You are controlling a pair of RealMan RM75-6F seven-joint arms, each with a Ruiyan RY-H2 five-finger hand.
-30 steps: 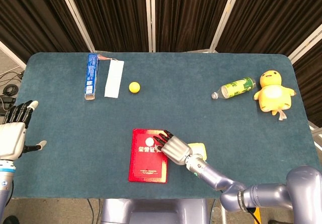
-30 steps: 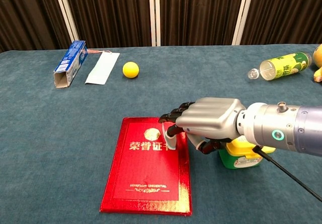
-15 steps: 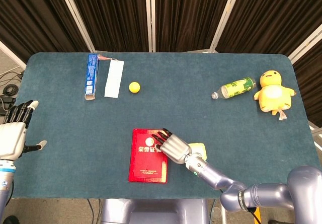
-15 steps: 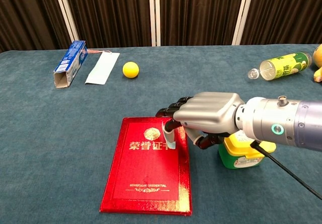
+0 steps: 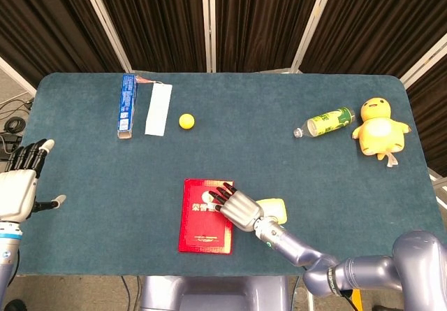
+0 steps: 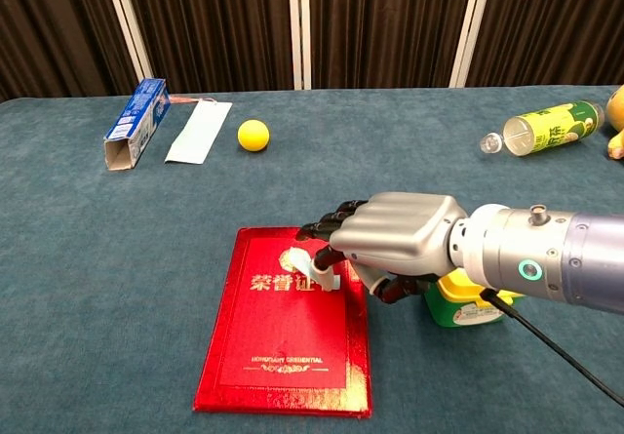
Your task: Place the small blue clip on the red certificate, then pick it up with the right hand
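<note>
Since the earlier frames my right hand (image 6: pixel 390 244) has slid a little further left over the red certificate (image 6: pixel 283 341), its dark fingertips (image 6: pixel 322 231) curled down and pinching the small clip (image 6: pixel 317 268), which shows pale, nearly whitish, against the red cover just right of the gold emblem. Red certificate lies flat at the near table (image 5: pixel 279 87) edge, glossy with a gold border and gold lettering, a yellow-lidded green container (image 6: pixel 468 297) just beside its right edge under my wrist. Left hand (image 5: pixel 19 185) hovers off the table's left side, fingers apart, holding nothing.
</note>
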